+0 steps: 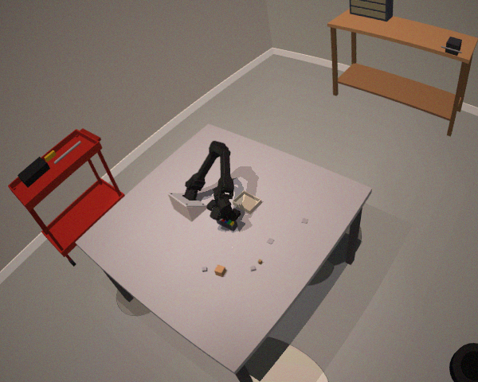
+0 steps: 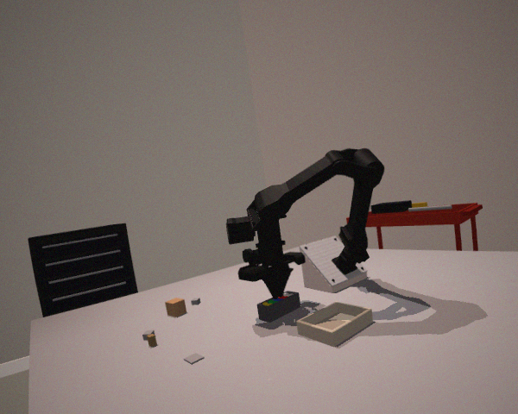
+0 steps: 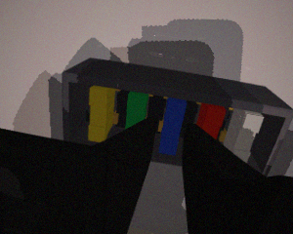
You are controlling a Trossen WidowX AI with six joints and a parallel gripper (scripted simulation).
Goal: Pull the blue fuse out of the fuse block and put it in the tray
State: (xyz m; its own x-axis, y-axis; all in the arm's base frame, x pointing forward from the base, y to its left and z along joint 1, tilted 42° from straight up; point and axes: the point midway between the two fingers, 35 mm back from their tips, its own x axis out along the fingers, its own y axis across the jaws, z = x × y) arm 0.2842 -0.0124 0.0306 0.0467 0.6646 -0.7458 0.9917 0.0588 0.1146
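The dark fuse block (image 1: pixel 228 226) (image 2: pixel 279 310) (image 3: pixel 176 82) stands on the table. The blue fuse (image 2: pixel 277 299) (image 3: pixel 174 113) sits in it, between the green fuse (image 3: pixel 137 108) and the red fuse (image 3: pixel 212 119). My gripper (image 2: pixel 277 296) (image 3: pixel 170 129) points down at the block, open by a narrow gap and holding nothing. In the wrist view its two fingertips lie on either side of the blue fuse; whether they touch it, I cannot tell. The beige tray (image 1: pixel 241 207) (image 2: pixel 315 329) is beside the block, with no fuse visible in it.
A yellow fuse (image 3: pixel 102 112) and a pale grey fuse (image 3: pixel 240 134) fill the outer places. A sloped white panel (image 1: pixel 186 210) (image 2: pixel 317 272) stands by the arm's base. An orange cube (image 1: pixel 219 270) (image 2: pixel 175 307) and several small pieces lie farther off on the table.
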